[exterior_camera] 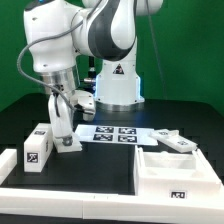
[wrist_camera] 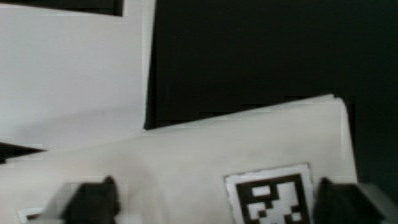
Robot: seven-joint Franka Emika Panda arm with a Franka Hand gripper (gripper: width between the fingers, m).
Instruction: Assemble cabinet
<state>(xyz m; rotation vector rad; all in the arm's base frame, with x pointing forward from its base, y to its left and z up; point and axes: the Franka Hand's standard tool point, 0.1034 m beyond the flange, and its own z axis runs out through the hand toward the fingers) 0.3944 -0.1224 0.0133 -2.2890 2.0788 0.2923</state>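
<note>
The cabinet body [exterior_camera: 172,172], a large white box with recessed compartments and a small tag on its front, sits at the exterior view's lower right. My gripper [exterior_camera: 61,108] hangs over the exterior view's left part of the table. Its jaws stand wide apart, one on each side of a white panel [exterior_camera: 64,130] that rests on the black mat. In the wrist view the panel [wrist_camera: 196,160] with its tag [wrist_camera: 272,198] fills the space between the dark fingertips [wrist_camera: 86,200]; the gripper [wrist_camera: 221,203] is open.
A small white block with a tag [exterior_camera: 38,148] stands just beside the panel. The marker board [exterior_camera: 110,133] lies behind it. Another white part [exterior_camera: 174,142] lies behind the cabinet body. A low white border rail [exterior_camera: 60,198] runs along the front.
</note>
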